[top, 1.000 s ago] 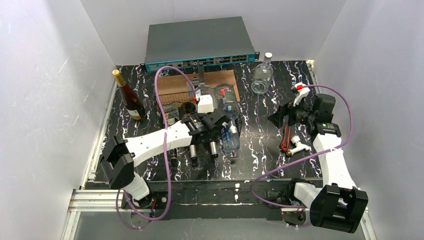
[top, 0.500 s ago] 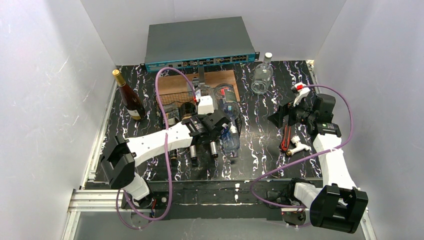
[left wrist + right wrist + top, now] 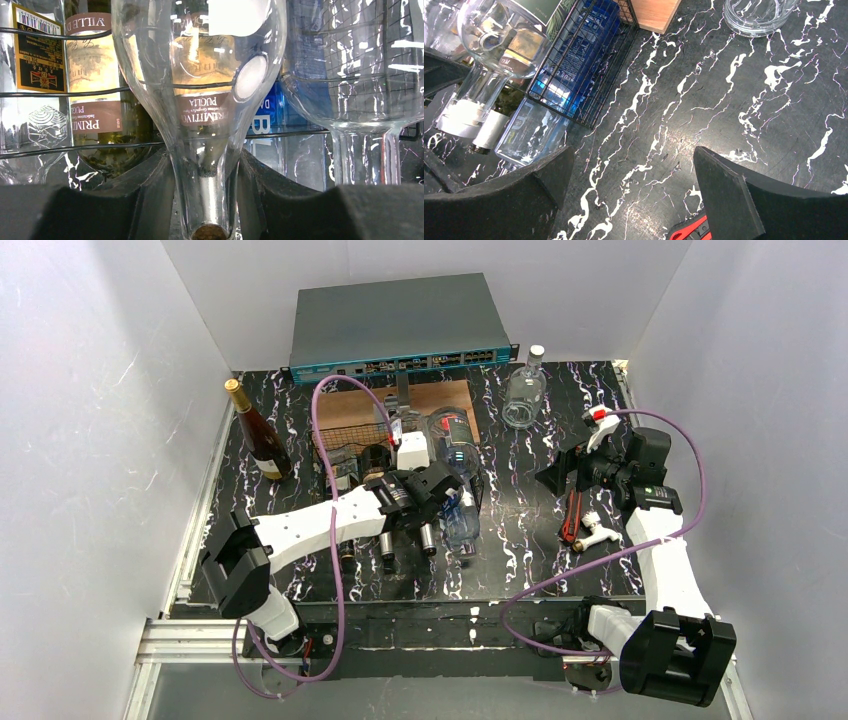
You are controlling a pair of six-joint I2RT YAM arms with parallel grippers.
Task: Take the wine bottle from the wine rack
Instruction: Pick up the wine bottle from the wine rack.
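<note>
One-handed, gripped the clear wine bottle (image 3: 200,75) by its neck with the left pincer (image 3: 207,192), fingers (image 3: 145,200) pressed against both sides. Found it lying in the wire rack (image 3: 596,70), mid-table, neck toward the near edge. Held the right pincer (image 3: 631,165) wide open and empty over the table (image 3: 724,100), well right of the rack.

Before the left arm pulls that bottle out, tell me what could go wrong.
1. The left claw pinches only the slick, narrow neck of the clear bottle; it could slip or swing down.
2. The labelled bottle and a second glass bottle lie close alongside in the wine rack; pulling could drag or knock them.
</note>
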